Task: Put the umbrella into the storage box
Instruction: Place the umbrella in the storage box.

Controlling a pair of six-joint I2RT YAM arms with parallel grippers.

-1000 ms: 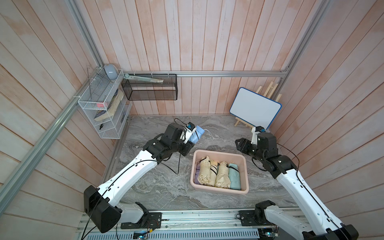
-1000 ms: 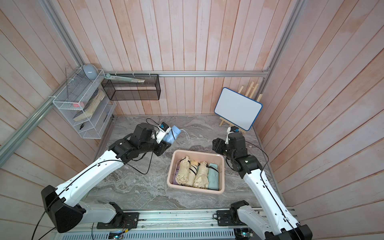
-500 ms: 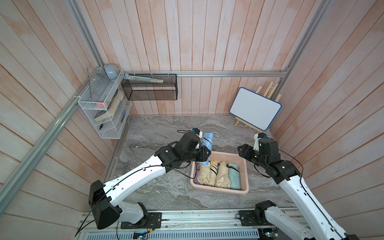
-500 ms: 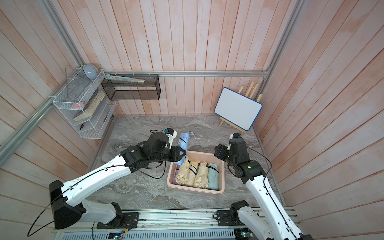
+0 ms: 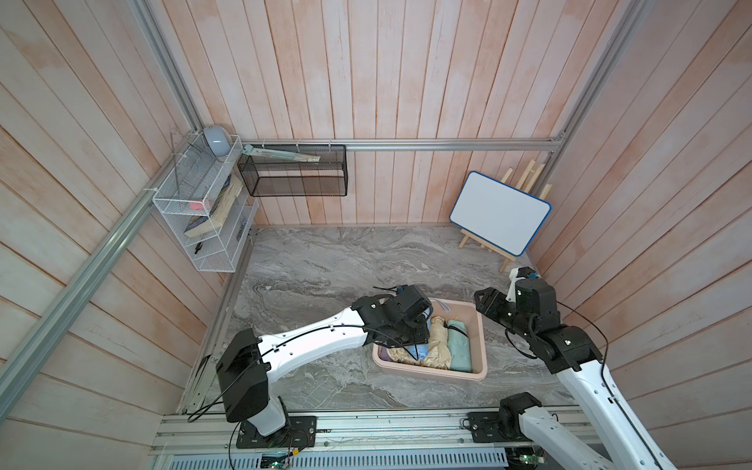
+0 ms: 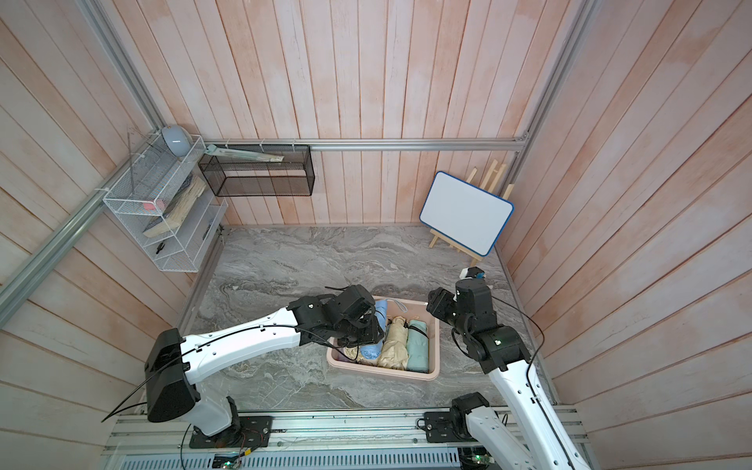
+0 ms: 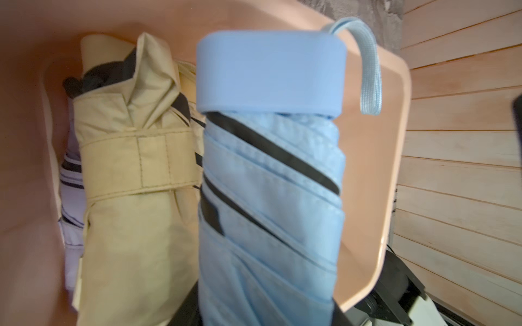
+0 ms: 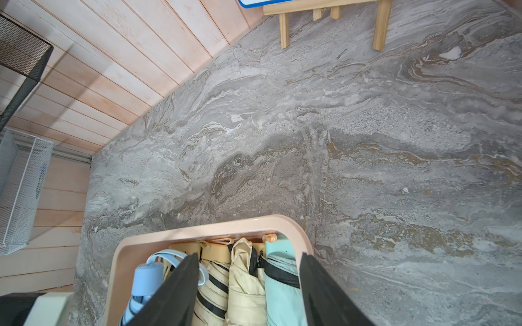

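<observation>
left gripper (image 7: 264,310) is clamped on the light blue umbrella (image 7: 271,175), one black finger on each side of the folded canopy, handle cap at the end away from the wrist; in both top views the umbrella is over the storage box (image 5: 482,346), a little left of its middle, running roughly front to back with the cap up near the middle of the far rim. can't tell from any view whether it's resting on what's under it or just above. its wrist strap (image 7: 370,65) loops out past the cap toward the far rim. box stands on the marble tabletop (image 5: 325,264), near the front edge and right of centre, with folded umbrellas side by side in it: beige ones (image 5: 437,342) in the middle, a pale striped one (image 7: 70,175) partly under a beige one, and a mint green one (image 5: 459,346) against the right wall. right gripper (image 8: 248,293) has its fingers spread with nothing between them, raised above the table by the box's far right corner; its wrist camera looks down past both fingers into the box. around the edges: whiteboard on a small wooden easel (image 5: 500,217) at the back right, black mesh basket (image 5: 293,177) on the back wall, white wire rack (image 5: 199,211) on the left wall, all well apart from the box
</observation>
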